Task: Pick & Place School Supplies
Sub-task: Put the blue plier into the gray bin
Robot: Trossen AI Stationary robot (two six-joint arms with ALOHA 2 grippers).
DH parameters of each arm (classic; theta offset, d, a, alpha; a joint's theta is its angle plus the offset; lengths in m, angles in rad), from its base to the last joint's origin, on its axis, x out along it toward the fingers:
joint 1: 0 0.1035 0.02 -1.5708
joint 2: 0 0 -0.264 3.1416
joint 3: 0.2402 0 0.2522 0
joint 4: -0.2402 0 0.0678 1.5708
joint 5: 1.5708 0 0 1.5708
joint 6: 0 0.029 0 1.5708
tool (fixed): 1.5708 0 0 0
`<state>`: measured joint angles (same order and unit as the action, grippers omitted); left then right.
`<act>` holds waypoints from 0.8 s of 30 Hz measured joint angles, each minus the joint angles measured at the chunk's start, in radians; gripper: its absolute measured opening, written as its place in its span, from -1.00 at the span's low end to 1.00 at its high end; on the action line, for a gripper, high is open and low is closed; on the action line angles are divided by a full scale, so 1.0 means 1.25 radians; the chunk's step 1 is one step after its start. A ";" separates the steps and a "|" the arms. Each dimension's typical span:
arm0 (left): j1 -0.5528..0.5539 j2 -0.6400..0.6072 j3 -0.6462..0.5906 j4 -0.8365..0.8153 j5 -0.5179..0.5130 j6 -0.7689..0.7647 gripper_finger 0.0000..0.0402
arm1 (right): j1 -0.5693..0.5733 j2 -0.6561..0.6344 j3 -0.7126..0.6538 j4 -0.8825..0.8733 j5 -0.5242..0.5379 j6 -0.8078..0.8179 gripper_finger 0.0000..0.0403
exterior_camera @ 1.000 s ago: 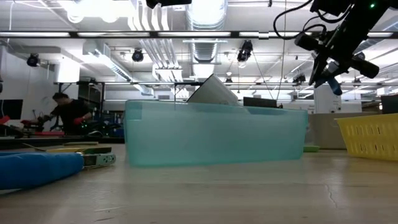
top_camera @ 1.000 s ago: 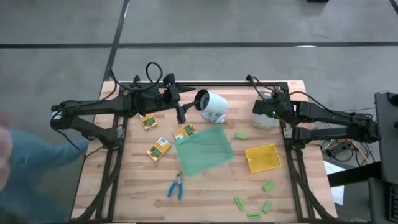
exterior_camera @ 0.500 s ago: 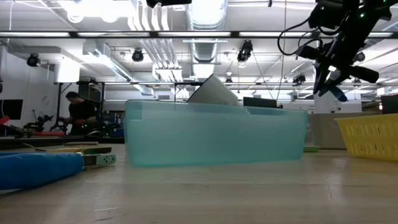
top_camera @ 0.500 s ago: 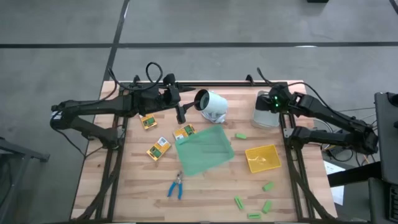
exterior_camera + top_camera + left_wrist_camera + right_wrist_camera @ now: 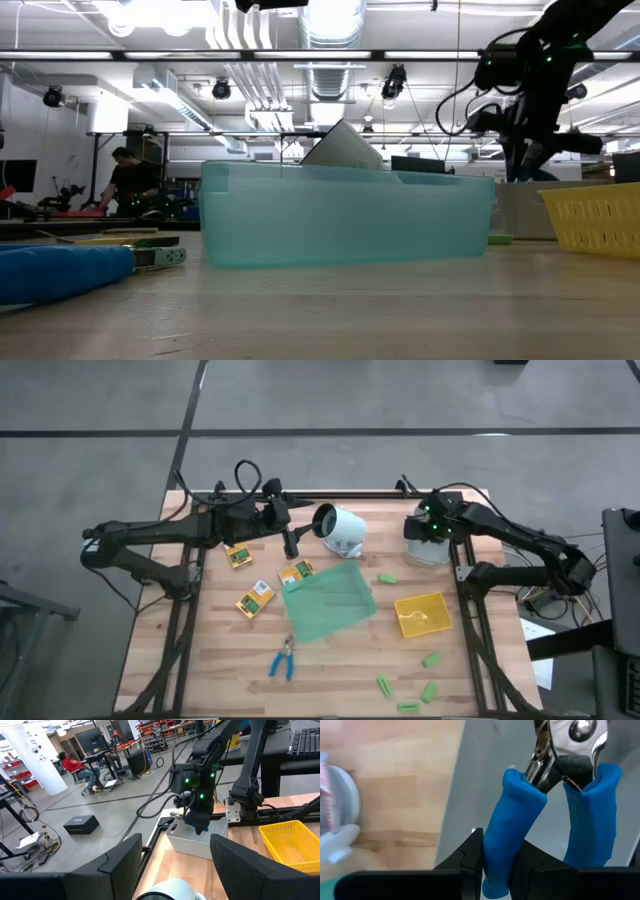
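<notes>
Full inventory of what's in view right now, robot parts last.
packets: 3, yellow-green, table's left half, beside the green tray
pliers: 2, blue-handled; one lies on the table near the front, the other is held over the bin
blocks: 5, light green; one beside the green tray, four at the front right
green tray: 1, translucent green, centre
yellow tray: 1, yellow, right of the green tray
bin: 1, pale grey, back right
camera: 1, white, back centre
people: 2, one in a dark top, one seated in a red top, in the room behind
left pincer: open, empty, back centre-left
right pincer: shut on one handle of the pliers, above the bin
</notes>
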<state>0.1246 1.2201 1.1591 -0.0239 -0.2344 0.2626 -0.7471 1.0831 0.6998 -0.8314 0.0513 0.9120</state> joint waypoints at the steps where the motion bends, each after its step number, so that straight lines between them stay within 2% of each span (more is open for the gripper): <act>1: 0.000 0.000 0.000 0.000 0.000 0.000 0.20 | 0.000 0.012 0.000 0.000 0.000 0.002 -0.73; 8: 0.000 0.000 0.000 0.000 0.000 0.000 0.20 | 0.000 0.087 0.000 0.004 0.000 0.042 -0.73; 24: 0.000 0.000 0.000 -0.001 0.000 0.000 0.20 | 0.000 0.215 0.000 0.029 0.000 0.028 -0.73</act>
<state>0.1246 1.2201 1.1587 -0.0245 -0.2344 0.2626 -0.7468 1.3519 0.6998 -0.7956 0.0509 0.9472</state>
